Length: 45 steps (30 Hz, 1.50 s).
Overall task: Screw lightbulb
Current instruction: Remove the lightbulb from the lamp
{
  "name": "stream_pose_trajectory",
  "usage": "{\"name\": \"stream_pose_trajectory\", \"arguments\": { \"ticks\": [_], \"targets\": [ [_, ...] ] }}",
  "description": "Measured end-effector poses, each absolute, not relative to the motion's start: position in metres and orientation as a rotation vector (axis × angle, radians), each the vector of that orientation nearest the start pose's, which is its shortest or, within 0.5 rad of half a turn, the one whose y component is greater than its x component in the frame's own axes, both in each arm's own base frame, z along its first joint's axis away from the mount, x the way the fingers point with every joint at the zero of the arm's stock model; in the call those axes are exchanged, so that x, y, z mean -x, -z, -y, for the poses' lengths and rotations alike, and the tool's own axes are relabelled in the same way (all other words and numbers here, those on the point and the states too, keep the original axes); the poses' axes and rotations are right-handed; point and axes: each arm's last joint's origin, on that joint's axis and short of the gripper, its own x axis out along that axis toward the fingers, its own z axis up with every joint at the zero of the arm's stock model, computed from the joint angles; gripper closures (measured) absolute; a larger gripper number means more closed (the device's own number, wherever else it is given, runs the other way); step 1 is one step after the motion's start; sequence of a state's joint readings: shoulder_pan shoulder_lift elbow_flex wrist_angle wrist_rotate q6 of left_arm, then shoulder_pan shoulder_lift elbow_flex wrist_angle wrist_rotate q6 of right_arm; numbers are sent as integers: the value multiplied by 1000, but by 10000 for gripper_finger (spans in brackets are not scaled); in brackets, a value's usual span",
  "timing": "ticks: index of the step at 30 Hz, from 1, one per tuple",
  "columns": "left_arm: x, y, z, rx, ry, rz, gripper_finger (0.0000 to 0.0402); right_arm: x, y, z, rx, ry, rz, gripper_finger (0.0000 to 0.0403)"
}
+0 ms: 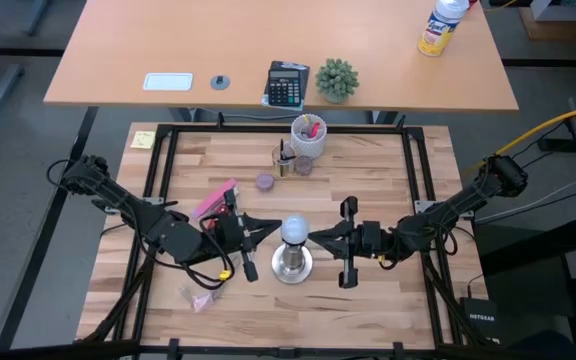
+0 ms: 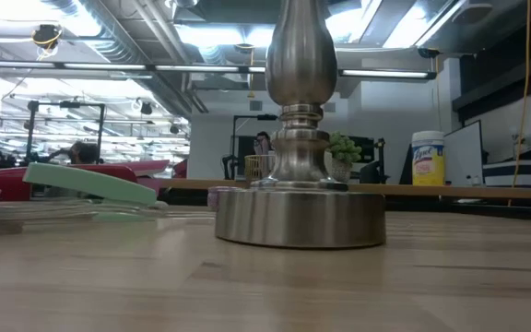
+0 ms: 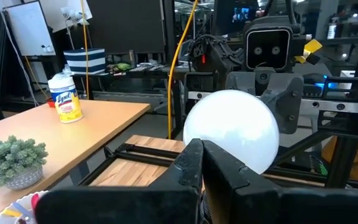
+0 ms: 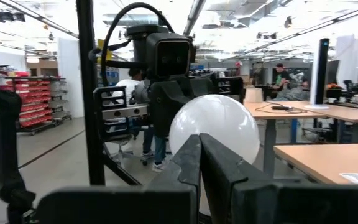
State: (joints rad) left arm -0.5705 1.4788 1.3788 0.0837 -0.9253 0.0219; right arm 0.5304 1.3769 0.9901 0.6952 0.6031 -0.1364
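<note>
With both arms reaching in toward the middle of the butcher-block table [image 1: 388,310], the lightbulb [image 1: 294,231] is sitting on top of the silvery metal socket stand [image 1: 293,264], near the table's centre. Whether the screw base is seated in the socket, can't tell; the globe is hiding it from above.

Left gripper [image 1: 271,231] is pointing at the bulb from the left, fingers pressed together, holding nothing. Tips are sitting right at the globe's left side; contact or a hair apart, can't tell. Left wrist view is showing the closed fingers [image 3: 191,163] with the white globe just beyond them.

Right gripper [image 1: 317,237] is mirroring that from the right, jaws also shut on nothing, tips right at the globe's right side. Same picture in the right wrist view: closed fingers [image 4: 194,163], globe directly past them, the other arm's wrist behind it.

Low view is showing only the stand's round base and turned stem; bulb is out of frame above.

Also lying on the table: a pink stapler-like thing [image 1: 214,199] just behind the left gripper, a white cup with pens [image 1: 308,134] at the far edge, a yellow sticky note [image 1: 143,139] at the far left corner. On the desk [image 1: 118,70] behind: a calculator [image 1: 287,84], a small potted plant [image 1: 336,80], a wipes canister [image 1: 438,27].
</note>
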Motion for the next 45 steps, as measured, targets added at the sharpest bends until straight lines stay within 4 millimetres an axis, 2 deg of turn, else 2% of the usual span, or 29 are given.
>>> {"name": "stream_pose_trajectory", "arguments": {
  "ticks": [13,18,28,37,45],
  "targets": [
    [-290,-400,165,-31,-309,-11,399,-278,-353,-128,-27,185,243,389],
    [-290,-400,164,-32,-321,-12,399,-281,-353,-123,-19,172,245,389],
    [-289,-400,165,-40,-333,-13,399,-280,-353,-123,25,204,237,389],
    [-286,-404,168,-70,-352,4,399,-256,-373,-127,38,191,281,389],
    [-286,-408,163,-100,-441,15,399,-240,-378,-145,40,93,296,389]
  ]
}}
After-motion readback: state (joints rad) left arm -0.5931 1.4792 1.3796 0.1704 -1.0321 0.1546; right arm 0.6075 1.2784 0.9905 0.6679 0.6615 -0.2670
